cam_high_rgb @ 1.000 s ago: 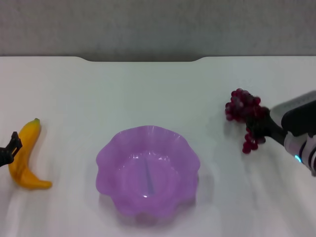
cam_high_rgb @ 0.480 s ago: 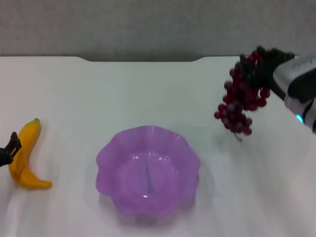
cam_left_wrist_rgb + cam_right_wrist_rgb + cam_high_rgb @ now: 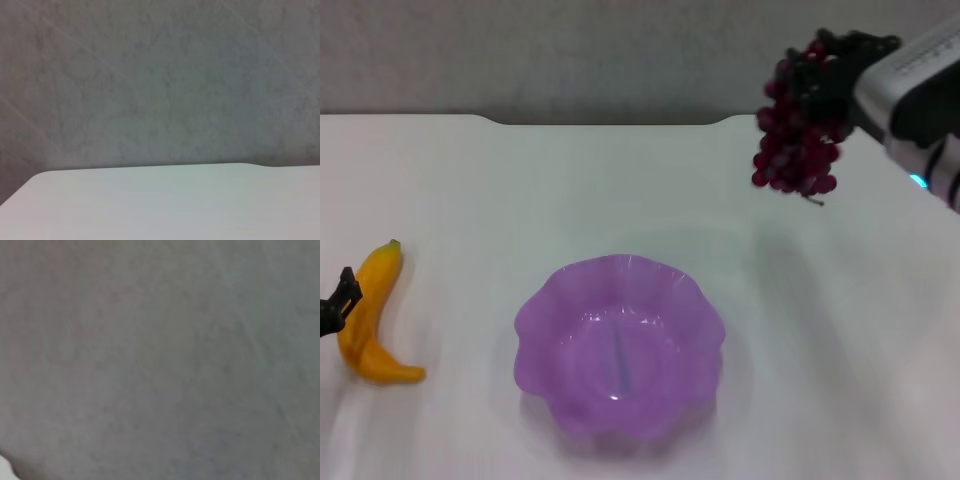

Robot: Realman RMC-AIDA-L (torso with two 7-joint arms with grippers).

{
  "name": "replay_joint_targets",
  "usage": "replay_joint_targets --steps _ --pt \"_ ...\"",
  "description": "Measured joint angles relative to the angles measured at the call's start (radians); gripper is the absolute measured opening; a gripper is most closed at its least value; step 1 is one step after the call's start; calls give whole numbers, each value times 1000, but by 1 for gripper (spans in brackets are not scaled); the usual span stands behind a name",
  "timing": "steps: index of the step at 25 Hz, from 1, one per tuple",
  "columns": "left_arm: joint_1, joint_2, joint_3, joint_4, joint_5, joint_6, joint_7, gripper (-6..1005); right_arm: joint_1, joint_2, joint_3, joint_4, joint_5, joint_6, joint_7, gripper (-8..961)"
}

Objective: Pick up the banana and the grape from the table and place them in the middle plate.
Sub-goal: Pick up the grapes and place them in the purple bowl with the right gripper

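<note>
In the head view my right gripper (image 3: 842, 62) is shut on the bunch of dark red-purple grapes (image 3: 798, 125) and holds it high above the table's far right, up and to the right of the plate. The purple scalloped plate (image 3: 552, 300) sits empty at the table's middle front. The yellow banana (image 3: 370, 315) lies on the table at the far left. My left gripper (image 3: 337, 298) is at the left edge, right beside the banana's middle; only a dark tip of it shows. Neither wrist view shows the fruit or the plate.
The white table (image 3: 620, 190) has a notched far edge with a grey wall behind it. The left wrist view shows only the table's far edge (image 3: 150, 200) and the wall. The right wrist view shows only grey wall.
My right gripper has lifted the grapes off the table, up and slightly leftward, so the bunch now hangs in the air. The left gripper and the banana have not moved.
</note>
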Motion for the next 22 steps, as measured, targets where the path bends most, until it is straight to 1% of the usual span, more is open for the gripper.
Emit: replay_joint_targets --steps 4,8,9,10,11,16,17,18,19,22 --pt "-2 0 0 -2 0 0 0 899 15 3 -55 -35 3 35 -19 336" --pt "-2 0 0 -3 0 1 0 899 34 5 -153 -52 11 61 -25 325" --pt "-3 0 0 -3 0 1 0 899 48 6 -205 -54 12 79 -24 322" --pt "-3 0 0 -3 0 1 0 899 48 6 -205 -54 12 79 -24 320" --pt "-5 0 0 -3 0 1 0 899 55 7 -234 -52 13 84 -23 319" --pt "-11 0 0 -6 0 1 0 899 67 9 -359 -19 27 89 -22 310" --pt "-11 0 0 -6 0 1 0 899 68 9 -397 2 45 89 -22 308" --pt "-11 0 0 -6 0 1 0 899 68 9 -397 2 45 89 -22 307" --pt "-10 0 0 -6 0 0 0 899 65 10 -425 24 60 86 -22 305" --pt "-9 0 0 -6 0 0 0 899 62 12 -451 56 75 80 -22 303"
